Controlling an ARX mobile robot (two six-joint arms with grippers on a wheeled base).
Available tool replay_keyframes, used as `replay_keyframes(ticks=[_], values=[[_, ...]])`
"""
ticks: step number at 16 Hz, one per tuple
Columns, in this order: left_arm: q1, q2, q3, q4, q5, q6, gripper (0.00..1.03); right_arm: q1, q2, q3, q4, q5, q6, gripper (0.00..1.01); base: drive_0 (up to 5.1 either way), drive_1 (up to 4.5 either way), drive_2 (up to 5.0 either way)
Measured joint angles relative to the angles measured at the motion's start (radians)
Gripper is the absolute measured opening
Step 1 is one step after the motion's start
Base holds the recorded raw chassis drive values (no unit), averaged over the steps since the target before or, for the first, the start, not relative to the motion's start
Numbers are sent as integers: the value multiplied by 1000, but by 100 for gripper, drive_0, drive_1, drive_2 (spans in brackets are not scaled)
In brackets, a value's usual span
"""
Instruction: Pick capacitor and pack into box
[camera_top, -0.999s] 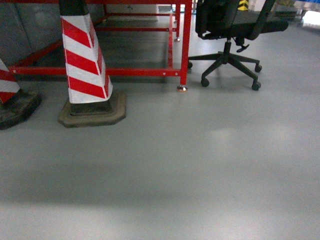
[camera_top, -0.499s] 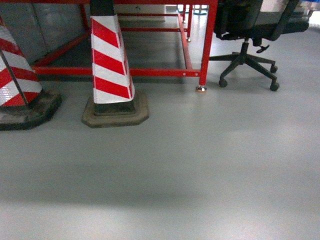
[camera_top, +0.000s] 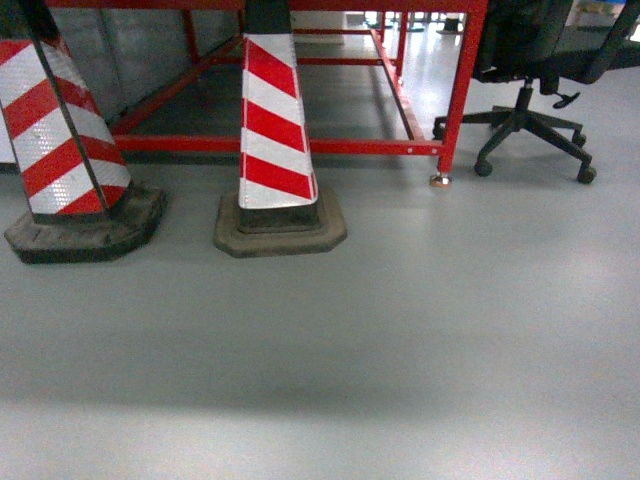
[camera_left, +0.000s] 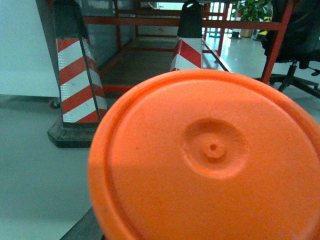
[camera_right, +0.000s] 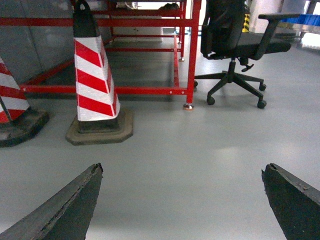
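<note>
Facing bare grey floor (camera_top: 400, 340) past two red-white striped cones (camera_top: 275, 130), we see right gripper (camera_right: 182, 200) jaws spread, left jaws unreadable behind a round orange plastic disc (camera_left: 210, 160).

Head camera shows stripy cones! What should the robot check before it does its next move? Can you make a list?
1. Box in sight: not ok, no view shows it.
2. Capacitor in sight: ok, the orange round disc in the left wrist view is most likely it.
3. Right gripper open and empty: ok, its fingers are spread wide with only floor between them.
4. Left gripper ready: cannot tell, an orange round disc fills the left wrist view and hides it.
5. Way straight ahead: not ok, the near striped cone, the left striped cone and the red frame stand there.
6. Right side: cannot tell, an office chair stands beside the frame.
</note>
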Motion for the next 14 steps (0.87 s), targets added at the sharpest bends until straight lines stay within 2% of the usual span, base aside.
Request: replay_keyframes(ticks=[8,14], values=[[0,0,0,0,-2,0,44,0,0,0,2,-3,0,98,-502,244,244],[0,0,0,2,0,0,44,0,0,0,-1,-2,0,98,0,0,0]])
